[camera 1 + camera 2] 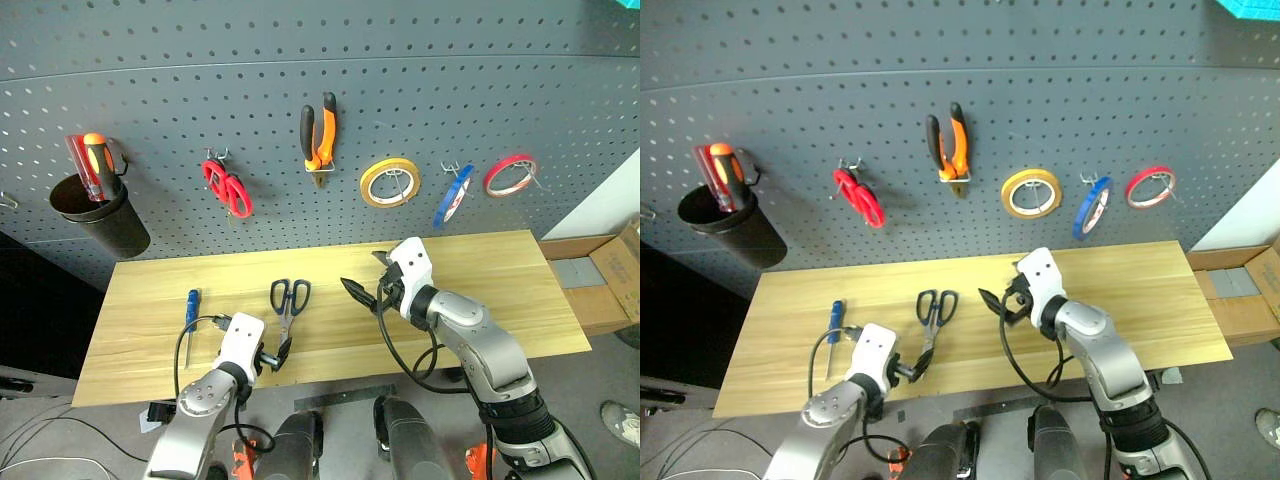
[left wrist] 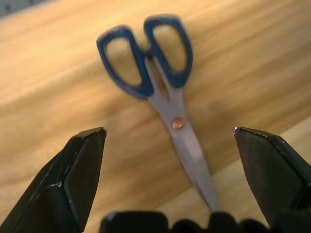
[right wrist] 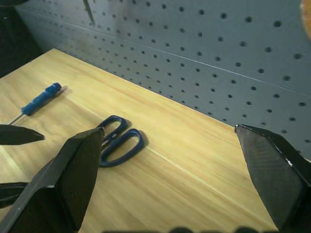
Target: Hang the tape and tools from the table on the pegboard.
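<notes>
Left claw [image 1: 277, 352], released, hovers just short of one pair of scissors [image 1: 289, 297]; right claw [image 1: 362, 294], released, is above the worktop [image 1: 480, 290]. One screwdriver [image 1: 190, 312] lies beyond the left claw; pliers [image 1: 319, 132] and blue tape [image 1: 452, 195] hang on the pegboard [image 1: 300, 60]. Left wrist view alone shows the scissors' pivot rivet [image 2: 178, 123].

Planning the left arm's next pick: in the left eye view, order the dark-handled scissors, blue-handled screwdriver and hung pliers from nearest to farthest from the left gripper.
1. Scissors, on the table just beyond the open left gripper.
2. Screwdriver, on the table, off to its left.
3. Pliers, up on the pegboard.
</notes>
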You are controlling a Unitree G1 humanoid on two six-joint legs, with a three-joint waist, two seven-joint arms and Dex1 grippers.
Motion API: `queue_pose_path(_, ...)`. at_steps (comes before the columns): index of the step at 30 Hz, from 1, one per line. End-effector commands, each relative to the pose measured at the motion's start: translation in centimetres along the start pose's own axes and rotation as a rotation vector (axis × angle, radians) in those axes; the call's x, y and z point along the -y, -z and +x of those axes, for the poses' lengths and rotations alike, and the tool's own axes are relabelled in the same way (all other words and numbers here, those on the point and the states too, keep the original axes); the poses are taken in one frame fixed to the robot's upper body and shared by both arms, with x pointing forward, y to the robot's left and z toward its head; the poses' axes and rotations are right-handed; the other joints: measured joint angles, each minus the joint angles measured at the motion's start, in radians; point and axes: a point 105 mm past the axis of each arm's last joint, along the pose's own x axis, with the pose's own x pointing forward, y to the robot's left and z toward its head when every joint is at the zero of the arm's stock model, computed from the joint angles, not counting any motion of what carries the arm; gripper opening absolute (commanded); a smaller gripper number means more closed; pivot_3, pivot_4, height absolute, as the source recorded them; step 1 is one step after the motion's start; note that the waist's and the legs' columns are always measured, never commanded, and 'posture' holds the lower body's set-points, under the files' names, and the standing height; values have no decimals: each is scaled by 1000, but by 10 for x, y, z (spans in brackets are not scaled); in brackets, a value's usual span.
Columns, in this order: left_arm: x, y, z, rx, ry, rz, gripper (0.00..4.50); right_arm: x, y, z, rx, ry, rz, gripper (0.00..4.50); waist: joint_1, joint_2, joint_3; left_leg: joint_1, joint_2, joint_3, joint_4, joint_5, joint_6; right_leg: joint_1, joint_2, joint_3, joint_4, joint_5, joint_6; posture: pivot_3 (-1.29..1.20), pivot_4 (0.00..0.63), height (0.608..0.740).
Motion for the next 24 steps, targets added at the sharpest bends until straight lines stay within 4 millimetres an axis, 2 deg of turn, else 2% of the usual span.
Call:
queue_pose_path(1,5,8,3,-63,6,-7,4500,-5,-18,-1,51,-4,-16,4471,-4,0,0,0,0,0,0,0,0,0,0,0,0,0,0,-132,253,740)
queue_pose_path(6,13,17,11,-140,-22,-28,4500,-13,-11,-4,-3,-36,-16,4471,-8,0,0,0,0,1,0,0,0,0,-1,0,-1,0,0,-151,267,740)
queue_pose_path(10,15,28,10,-197,-47,-36,4500,-31,12,-16,-131,-176,-50,4471,-8,0,0,-1,0,0,0,-2,3,0,-1,0,-1,0,0,-153,277,740)
queue_pose_path(13,18,29,12,-201,-47,-38,4500,-48,35,-31,-240,-308,-115,4471,-8,0,0,0,0,0,0,-2,4,1,-1,0,-1,0,0,-152,280,740)
queue_pose_path(15,17,27,16,-202,-62,-41,4500,-54,42,-40,-269,-368,-141,4471,-8,0,0,0,0,0,0,-2,4,2,-1,0,-2,0,0,-152,278,740)
queue_pose_path(24,12,16,44,-201,-116,-61,4500,-60,33,-36,-229,-403,-166,4471,-7,0,0,5,0,0,1,-2,4,7,-2,-2,-2,0,1,-158,278,740)
